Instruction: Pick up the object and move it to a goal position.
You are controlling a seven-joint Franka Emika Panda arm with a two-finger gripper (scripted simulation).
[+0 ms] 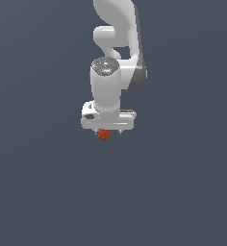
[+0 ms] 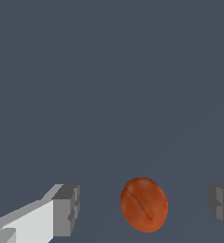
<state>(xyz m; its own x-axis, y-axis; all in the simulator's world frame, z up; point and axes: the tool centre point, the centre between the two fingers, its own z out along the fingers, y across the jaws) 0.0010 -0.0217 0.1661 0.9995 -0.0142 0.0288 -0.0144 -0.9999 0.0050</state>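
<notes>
The object [image 1: 104,135] is a small grooved orange-red oval, seen just under the white hand in the exterior view. In the wrist view the object [image 2: 144,205] lies between the two grey fingertips with a gap on each side, about as close to one fingertip [image 2: 66,209] as the other. My gripper [image 1: 108,131] is open and straddles the object without touching it. The hand hides the upper part of the object in the exterior view. No goal marker shows in either view.
A flat, dark blue-grey surface [image 1: 48,192] fills both views. The white arm [image 1: 118,38] rises behind the hand toward the top of the exterior view. No other objects or edges are in sight.
</notes>
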